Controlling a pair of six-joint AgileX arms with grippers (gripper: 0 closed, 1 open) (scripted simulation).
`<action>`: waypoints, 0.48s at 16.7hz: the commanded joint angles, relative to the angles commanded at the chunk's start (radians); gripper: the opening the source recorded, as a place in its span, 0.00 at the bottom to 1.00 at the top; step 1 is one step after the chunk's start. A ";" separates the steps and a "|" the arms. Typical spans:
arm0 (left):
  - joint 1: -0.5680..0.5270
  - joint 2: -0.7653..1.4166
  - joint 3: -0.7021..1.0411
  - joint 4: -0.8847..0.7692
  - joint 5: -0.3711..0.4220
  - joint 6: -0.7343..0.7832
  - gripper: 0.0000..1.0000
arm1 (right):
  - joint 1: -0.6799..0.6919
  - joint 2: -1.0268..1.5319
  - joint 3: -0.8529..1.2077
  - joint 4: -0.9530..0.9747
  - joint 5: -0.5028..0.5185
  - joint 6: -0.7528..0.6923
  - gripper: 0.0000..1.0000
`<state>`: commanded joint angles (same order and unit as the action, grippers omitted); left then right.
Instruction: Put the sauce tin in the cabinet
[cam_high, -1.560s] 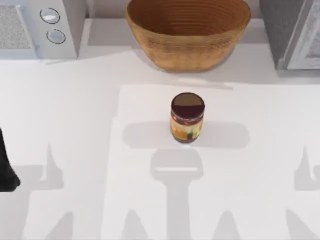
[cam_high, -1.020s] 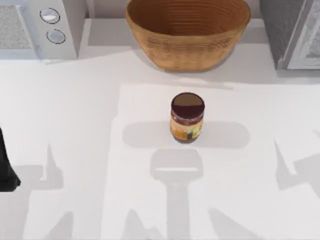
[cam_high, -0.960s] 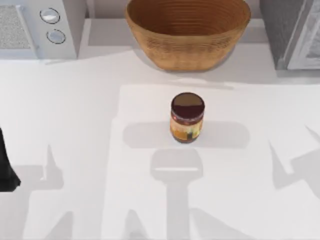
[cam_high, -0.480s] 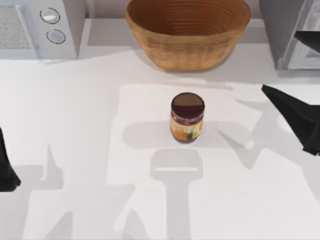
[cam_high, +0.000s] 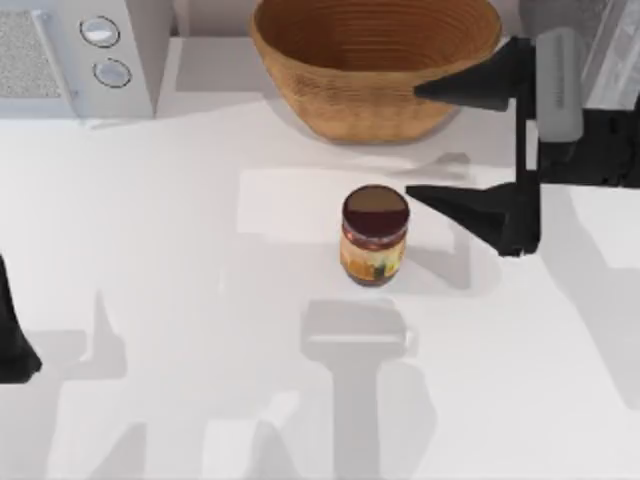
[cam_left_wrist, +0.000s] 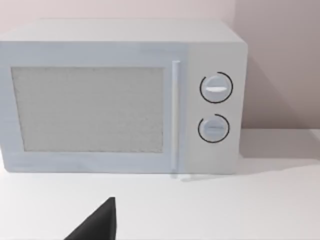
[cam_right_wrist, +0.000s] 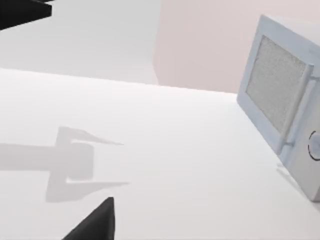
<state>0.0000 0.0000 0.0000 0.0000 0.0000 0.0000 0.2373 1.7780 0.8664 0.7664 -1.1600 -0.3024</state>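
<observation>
At the middle of the white table (cam_high: 150, 250), the sauce tin (cam_high: 375, 236) is standing upright, alone, with free space around it. This is why you can approach it from the side and not from above. The right gripper (cam_high: 450, 145) is reaching in from the right side of the table with its two black fingers (cam_high: 470, 210) pointing toward the left and spread wide apart. One finger is lying in front of the woven basket (cam_high: 375, 65), the other is ending just beside the top of the tin, at its right. The jaws are holding nothing yet. I judge that you are keeping them so wide to let the tin pass between them, but the gripper is sitting a little too far toward the back of the table, so it needs to come forward before it closes.

The cabinet (cam_high: 555, 25) is standing at the back right corner, behind the right gripper, so the way for the tin is short once it is lifted.

The left gripper (cam_left_wrist: 95, 225) is parked at the left edge of the table, facing the white microwave (cam_left_wrist: 122, 97). Whether its jaws are open, I cannot tell.
</observation>
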 joint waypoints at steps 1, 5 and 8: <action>0.000 0.000 0.000 0.000 0.000 0.000 1.00 | -0.004 0.096 0.032 0.024 -0.033 -0.019 1.00; 0.000 0.000 0.000 0.000 0.000 0.000 1.00 | -0.029 0.414 0.134 0.092 -0.127 -0.079 1.00; 0.000 0.000 0.000 0.000 0.000 0.000 1.00 | -0.051 0.551 0.179 0.118 -0.163 -0.103 1.00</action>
<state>0.0000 0.0000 0.0000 0.0000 0.0000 0.0000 0.1864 2.3293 1.0456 0.8844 -1.3226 -0.4053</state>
